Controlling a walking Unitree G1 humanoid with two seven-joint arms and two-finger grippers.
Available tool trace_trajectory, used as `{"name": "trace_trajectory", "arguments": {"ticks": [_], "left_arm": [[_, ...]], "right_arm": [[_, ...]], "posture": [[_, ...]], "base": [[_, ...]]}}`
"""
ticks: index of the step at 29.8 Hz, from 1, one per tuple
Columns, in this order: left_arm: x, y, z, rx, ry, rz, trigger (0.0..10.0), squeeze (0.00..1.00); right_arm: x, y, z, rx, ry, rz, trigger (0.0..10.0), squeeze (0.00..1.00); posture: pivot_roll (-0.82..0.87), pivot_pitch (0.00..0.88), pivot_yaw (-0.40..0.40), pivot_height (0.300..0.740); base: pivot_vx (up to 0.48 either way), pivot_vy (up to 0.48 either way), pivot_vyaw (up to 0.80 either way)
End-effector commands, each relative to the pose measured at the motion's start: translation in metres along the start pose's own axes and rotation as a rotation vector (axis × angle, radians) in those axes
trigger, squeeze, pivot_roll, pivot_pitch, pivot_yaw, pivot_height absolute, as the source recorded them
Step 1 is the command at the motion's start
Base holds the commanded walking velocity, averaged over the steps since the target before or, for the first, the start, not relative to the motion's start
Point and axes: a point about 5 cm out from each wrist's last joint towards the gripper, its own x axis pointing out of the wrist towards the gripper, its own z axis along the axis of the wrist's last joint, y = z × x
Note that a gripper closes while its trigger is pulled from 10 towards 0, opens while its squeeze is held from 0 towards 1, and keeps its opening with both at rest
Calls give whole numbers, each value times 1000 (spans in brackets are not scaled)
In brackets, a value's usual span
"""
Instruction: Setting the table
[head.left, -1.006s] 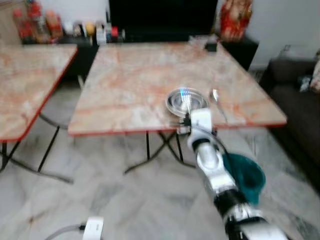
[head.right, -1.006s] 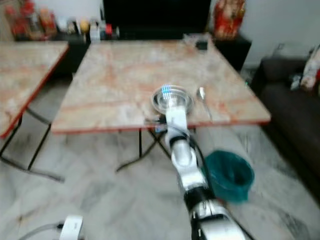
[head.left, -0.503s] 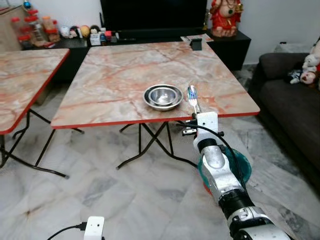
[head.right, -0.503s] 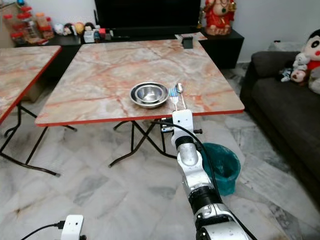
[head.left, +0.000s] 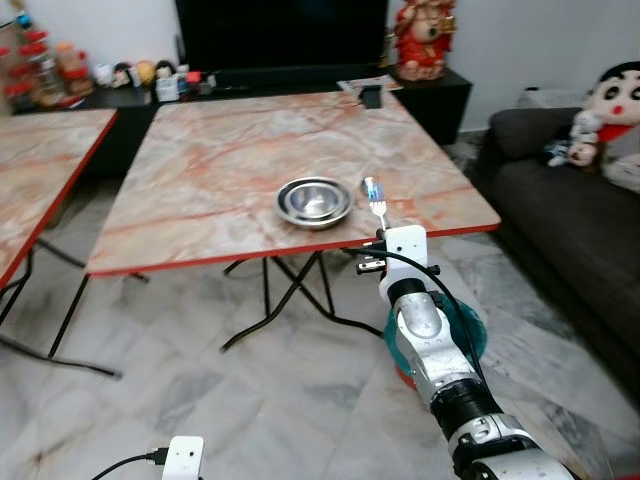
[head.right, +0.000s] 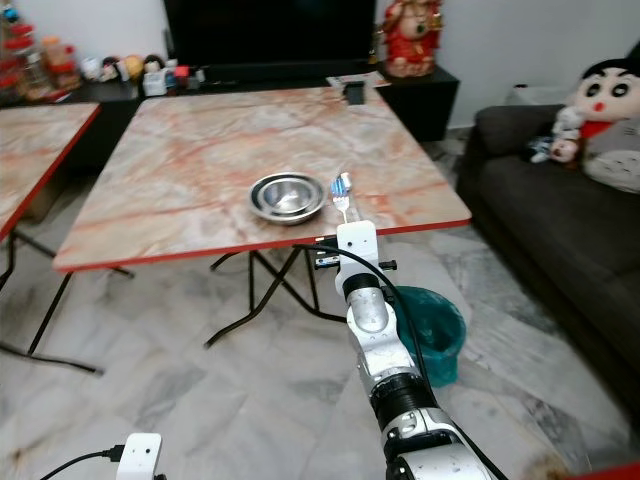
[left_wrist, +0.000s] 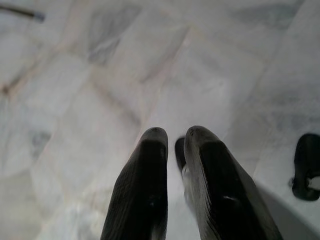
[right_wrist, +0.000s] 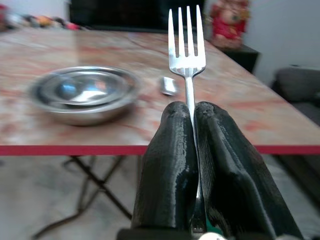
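Observation:
A stack of steel bowls (head.left: 314, 200) sits near the front edge of the marble table with a red rim (head.left: 240, 150). My right gripper (right_wrist: 192, 107) is shut on a fork (right_wrist: 186, 37), held just in front of the table's front edge, to the right of the bowls. The fork's tines point up. A small silver piece, maybe a spoon (right_wrist: 168, 85), lies on the table just right of the bowls. My left gripper (left_wrist: 172, 134) hangs over the marble floor with its fingers together.
A teal bin (head.right: 432, 328) stands on the floor under my right arm. A dark sofa (head.left: 565, 215) with plush toys lines the right side. A second marble table (head.left: 40, 170) stands at the left. The white device with a cable (head.left: 183, 458) is part of my left arm.
The camera has swung, and the blurred picture has sharpened. The fork was in line with the bowls and is now to their right. The right gripper keeps hold of it.

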Motion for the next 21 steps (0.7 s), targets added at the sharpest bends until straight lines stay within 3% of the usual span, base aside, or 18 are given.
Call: {"name": "trace_trajectory", "arguments": {"ticks": [1, 11, 18, 21], "left_arm": [[-1, 1, -3, -3, 9, 9, 10000, 0], [-1, 3, -4, -1, 13, 10, 10000, 0], [0, 1, -2, 1, 7, 4, 10000, 0], [0, 1, -1, 2, 6, 3, 10000, 0]], "right_arm": [[3, 3, 7, -3, -18, 4, 10000, 0], [4, 4, 7, 11, -15, -5, 10000, 0], [5, -1, 5, 0, 7, -33, 10000, 0], [5, -1, 7, -5, -6, -32, 10000, 0]], "posture": [[-8, 0, 0, 740], [-6, 0, 2, 740], [-11, 0, 3, 740], [-11, 0, 4, 740]], "base": [[356, 0, 0], [363, 0, 0], [364, 0, -611], [365, 0, 0]]}}
